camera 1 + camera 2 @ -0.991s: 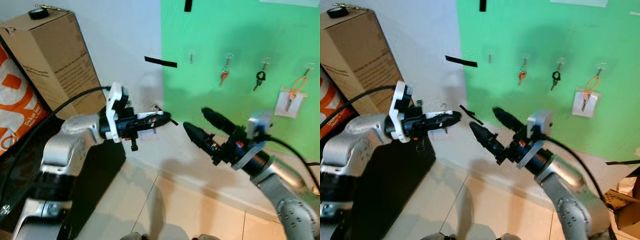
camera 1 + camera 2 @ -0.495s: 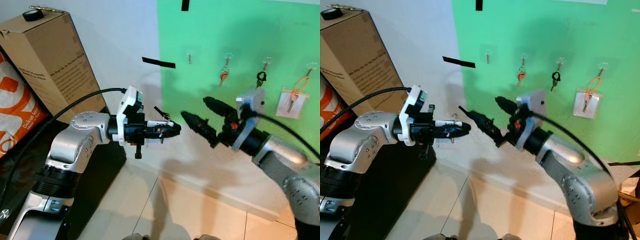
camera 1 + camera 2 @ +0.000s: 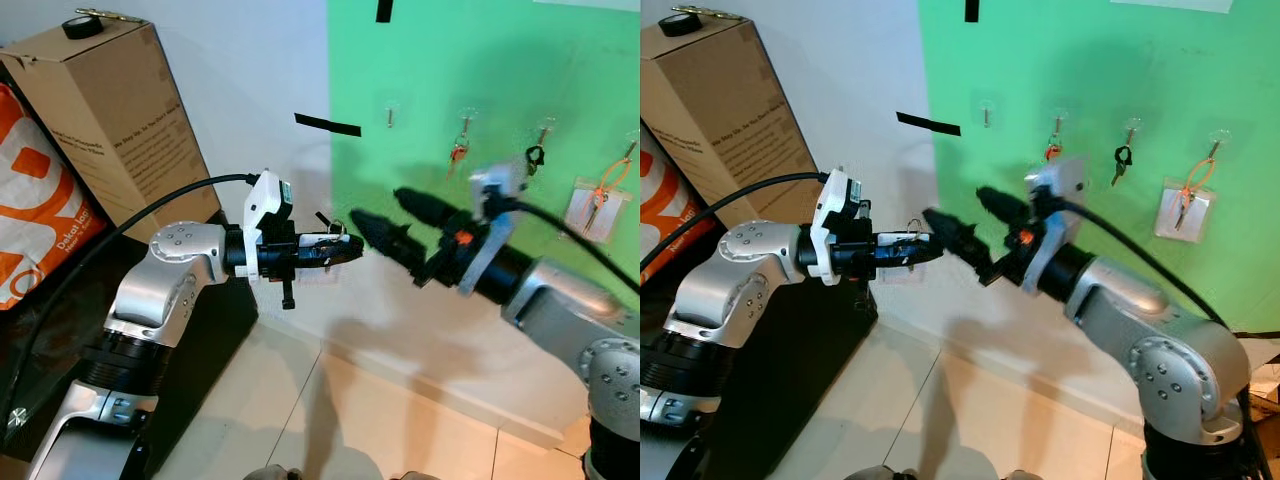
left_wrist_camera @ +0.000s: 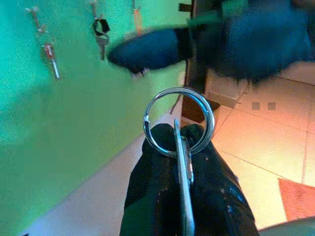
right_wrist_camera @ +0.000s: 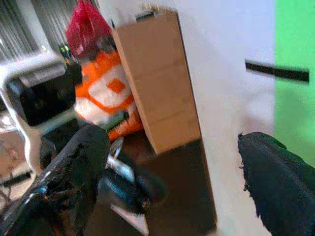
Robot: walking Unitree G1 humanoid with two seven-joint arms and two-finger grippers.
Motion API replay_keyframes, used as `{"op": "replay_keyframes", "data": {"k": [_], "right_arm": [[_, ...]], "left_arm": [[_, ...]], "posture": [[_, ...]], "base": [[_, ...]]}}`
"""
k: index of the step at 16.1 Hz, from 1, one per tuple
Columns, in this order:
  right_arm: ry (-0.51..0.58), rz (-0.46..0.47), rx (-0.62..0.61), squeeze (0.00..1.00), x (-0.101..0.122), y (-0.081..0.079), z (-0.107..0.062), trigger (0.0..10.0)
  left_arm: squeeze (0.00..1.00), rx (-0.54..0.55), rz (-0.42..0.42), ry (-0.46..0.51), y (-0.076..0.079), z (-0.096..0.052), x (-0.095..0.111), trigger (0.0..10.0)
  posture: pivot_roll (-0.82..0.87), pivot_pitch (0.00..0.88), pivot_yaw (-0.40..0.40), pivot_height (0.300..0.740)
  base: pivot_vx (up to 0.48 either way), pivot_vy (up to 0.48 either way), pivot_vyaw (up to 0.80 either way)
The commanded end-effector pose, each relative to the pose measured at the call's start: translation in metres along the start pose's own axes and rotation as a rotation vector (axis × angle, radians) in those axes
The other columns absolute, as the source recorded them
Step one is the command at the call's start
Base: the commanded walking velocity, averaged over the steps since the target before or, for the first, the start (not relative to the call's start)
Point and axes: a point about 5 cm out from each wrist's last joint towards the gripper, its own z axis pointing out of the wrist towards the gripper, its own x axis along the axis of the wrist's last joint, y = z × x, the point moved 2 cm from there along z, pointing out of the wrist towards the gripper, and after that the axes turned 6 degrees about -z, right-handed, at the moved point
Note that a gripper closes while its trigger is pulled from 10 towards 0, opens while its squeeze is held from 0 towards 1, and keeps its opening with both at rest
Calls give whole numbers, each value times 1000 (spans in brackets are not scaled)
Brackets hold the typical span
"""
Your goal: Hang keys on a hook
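Note:
My left gripper (image 3: 350, 246) is shut on a silver key (image 4: 184, 196), held out level toward the green wall (image 3: 500, 60). The key's split ring (image 4: 147, 120) stands up above the fingertips. My right gripper (image 3: 378, 207) is open and points back at the left one, its lower finger (image 3: 385, 238) just beyond the ring. In the right wrist view the ring (image 5: 115, 147) sits beside one of the spread fingers (image 5: 83, 162). A bare hook (image 3: 390, 112) is on the wall. Other hooks hold a red key (image 3: 458, 150), a black key (image 3: 535, 155) and an orange-looped key (image 3: 598, 190).
A tall cardboard box (image 3: 110, 110) and an orange bag (image 3: 30, 200) stand at the left on a black cabinet (image 3: 200, 340). A strip of black tape (image 3: 327, 124) is stuck on the white wall. Pale floor tiles (image 3: 400, 420) lie below.
My right gripper has swung left and up, closing in on the key ring. My left gripper has reached a little further out with the key.

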Motion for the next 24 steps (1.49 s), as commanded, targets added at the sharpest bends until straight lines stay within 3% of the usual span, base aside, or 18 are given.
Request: {"op": "replay_keyframes", "data": {"k": [1, 7, 18, 21, 24], "right_arm": [[-37, -25, -13, 0, 1, -6, 5, 10000], [-93, -28, -128, 0, -3, -2, 14, 10000], [21, 59, -69, 0, 15, -15, 15, 10000], [-54, 45, -113, 0, 2, -17, 23, 10000], [-55, 71, -147, 0, 1, -14, 25, 10000]], "left_arm": [[0, 4, 41, -4, -3, 3, 6, 10000], [0, -4, 56, 8, -4, 7, 6, 10000], [0, 41, 83, 1, -16, 9, 4, 10000], [0, 21, 88, 6, -13, 15, 5, 10000], [0, 18, 92, 8, -13, 17, 5, 10000]], "posture": [[-188, 0, 78, 740], [-183, 0, 82, 740], [-188, 0, 84, 740], [-187, 0, 84, 740], [-187, 0, 84, 740]], "base": [[0, 0, 0], [0, 0, 0], [0, 0, 0], [0, 0, 0], [0, 0, 0]]}}
